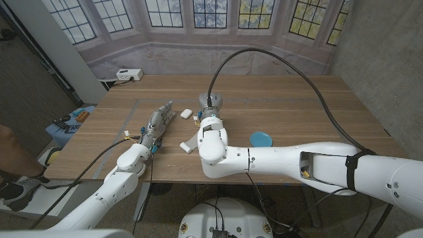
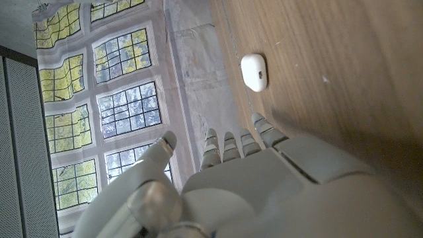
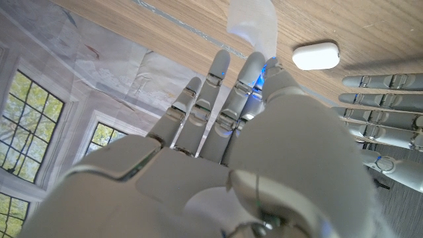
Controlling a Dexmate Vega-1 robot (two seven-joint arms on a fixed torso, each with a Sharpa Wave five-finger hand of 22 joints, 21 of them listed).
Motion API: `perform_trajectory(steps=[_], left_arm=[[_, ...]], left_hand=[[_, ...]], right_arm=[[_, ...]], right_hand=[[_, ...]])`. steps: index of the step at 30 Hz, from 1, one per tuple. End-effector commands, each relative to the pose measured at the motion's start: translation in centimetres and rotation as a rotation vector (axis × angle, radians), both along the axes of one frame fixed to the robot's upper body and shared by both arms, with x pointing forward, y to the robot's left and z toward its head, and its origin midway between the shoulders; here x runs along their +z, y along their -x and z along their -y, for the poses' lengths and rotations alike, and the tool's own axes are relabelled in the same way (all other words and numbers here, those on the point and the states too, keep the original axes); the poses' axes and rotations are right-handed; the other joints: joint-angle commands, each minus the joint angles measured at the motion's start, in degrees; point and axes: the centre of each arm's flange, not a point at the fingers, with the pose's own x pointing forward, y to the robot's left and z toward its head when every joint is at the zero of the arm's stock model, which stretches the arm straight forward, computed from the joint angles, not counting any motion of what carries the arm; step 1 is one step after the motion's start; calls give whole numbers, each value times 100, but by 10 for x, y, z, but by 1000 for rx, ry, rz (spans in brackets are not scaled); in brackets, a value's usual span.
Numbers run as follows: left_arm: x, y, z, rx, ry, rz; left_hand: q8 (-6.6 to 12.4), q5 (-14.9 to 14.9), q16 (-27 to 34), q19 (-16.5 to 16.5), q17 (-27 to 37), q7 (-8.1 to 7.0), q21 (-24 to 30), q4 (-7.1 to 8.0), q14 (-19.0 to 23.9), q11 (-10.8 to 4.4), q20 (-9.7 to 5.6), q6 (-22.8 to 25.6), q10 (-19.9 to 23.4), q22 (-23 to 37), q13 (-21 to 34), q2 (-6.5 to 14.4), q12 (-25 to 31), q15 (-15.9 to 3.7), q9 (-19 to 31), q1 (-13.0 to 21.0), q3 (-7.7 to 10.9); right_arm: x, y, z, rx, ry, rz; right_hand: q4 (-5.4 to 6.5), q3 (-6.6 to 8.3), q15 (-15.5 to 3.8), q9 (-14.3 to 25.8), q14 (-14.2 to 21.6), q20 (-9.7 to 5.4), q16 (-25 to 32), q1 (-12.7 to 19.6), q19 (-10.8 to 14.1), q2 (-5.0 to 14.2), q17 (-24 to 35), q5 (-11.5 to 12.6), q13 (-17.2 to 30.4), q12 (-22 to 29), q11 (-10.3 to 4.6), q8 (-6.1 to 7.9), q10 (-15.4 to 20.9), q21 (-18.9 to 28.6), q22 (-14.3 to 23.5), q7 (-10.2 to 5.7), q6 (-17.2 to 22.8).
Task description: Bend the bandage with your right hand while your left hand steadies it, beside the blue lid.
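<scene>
Left hand [image 1: 158, 122] sits at roughly 9 o'clock from worktop centre, fingers extended and spread toward 1 o'clock, holding nothing. In the left wrist view its fingertips [image 2: 232, 147] hang well above the wood, empty.

Right hand [image 1: 213, 106] is near worktop [image 1: 297, 106] centre, mostly masked by its own forearm in the head view. In the right wrist view the fingers [image 3: 218, 99] are straight and apart, thumb and index finger gripping a translucent white strip [image 3: 251, 23] that shows just past the fingertips.

Bandage [image 1: 188, 143]: white roll with its loose end lifted, on the worktop, at 7 o'clock from the right hand and 3 o'clock from the left hand, partly hidden by the right arm. The right hand grips its loose end.

Blue lid [image 1: 260, 139]: flat on the wood at about 4 o'clock from the right hand, well apart from the bandage, with the right arm between them.

Small white rounded case [image 1: 186, 113] between the two hands, just off the left fingertips at 1 o'clock.

White power strip [image 1: 129, 75] at the far-left worktop edge, 11 o'clock.
</scene>
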Motion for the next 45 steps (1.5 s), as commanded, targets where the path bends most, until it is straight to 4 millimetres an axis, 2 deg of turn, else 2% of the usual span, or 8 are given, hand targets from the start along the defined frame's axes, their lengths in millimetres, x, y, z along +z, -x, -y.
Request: perform_trajectory(steps=[1,6,19,45], left_arm=[[8,5,-4,0,-10,27],[10,4,-6,-2,-10,33],[10,1,-11,-8,-13,31],[10,4,-8,-12,-25,29]], left_hand=[[2,28,-1,6,10,0,-9,0,-26,-8,17,30,24,32,21,12,-16,6,24,60,-9],[2,27,-1,3,10,1,-10,-2,-28,-8,17,31,26,32,21,10,-16,0,24,62,-14],[1,27,-3,-3,9,1,-12,-8,-36,-5,15,27,23,32,21,12,-17,6,24,70,-22],[2,28,1,-8,12,1,-12,-7,-33,-9,21,29,15,32,21,10,-21,5,23,78,-32]], right_arm=[[1,6,-10,18,-7,-15],[0,7,-16,26,-1,-22],[-2,8,-25,22,-3,-48],[-13,23,-20,37,2,-94]], right_hand=[[10,-14,-541,30,63,34,-14,36,-2,6,9,15,30,22,21,-36,18,-16,29,44,29],[10,-25,-547,32,69,38,-12,41,-1,7,11,18,51,83,35,-45,128,-16,30,53,35],[23,-46,-528,34,63,81,-20,30,8,17,11,26,92,126,47,-72,149,-13,31,63,23],[42,-84,-515,39,25,102,-53,4,-2,48,8,41,161,173,50,-129,94,-18,32,75,10]])
